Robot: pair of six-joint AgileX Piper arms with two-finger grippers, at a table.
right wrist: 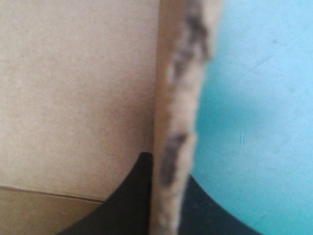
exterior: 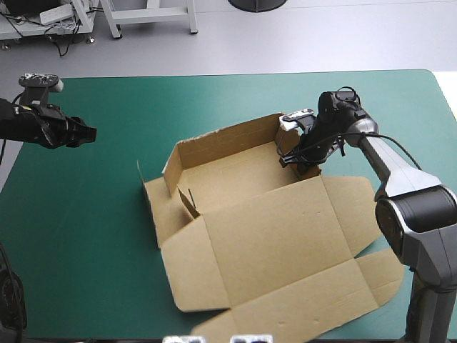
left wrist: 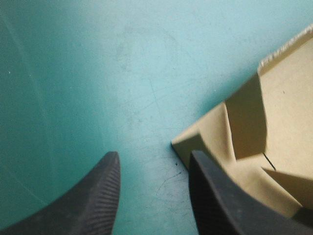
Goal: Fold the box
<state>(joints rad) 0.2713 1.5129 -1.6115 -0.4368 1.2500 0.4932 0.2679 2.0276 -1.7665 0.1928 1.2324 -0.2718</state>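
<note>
The teal-green worktop (exterior: pixel 107 236) carries the brown box (exterior: pixel 214 179) at its middle, seemingly half made. The far wall (exterior: pixel 228 139) stands and the lid (exterior: pixel 278 243) lies flat, while the end walls likely still need tucking. The right gripper (exterior: pixel 296 158) pinches the right end wall (exterior: pixel 288 141). The left gripper (exterior: pixel 91 133) hangs spread, off to the box's left.

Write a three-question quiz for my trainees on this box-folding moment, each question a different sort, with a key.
1. True or false: the left gripper stands open, clear of the box.
2. The right gripper is shut on: A) the lid B) a raised wall C) nothing.
3. Fill in: the lid lies ___ on the teal-green cover.
Key: 1 true; 2 B; 3 flat.
</note>
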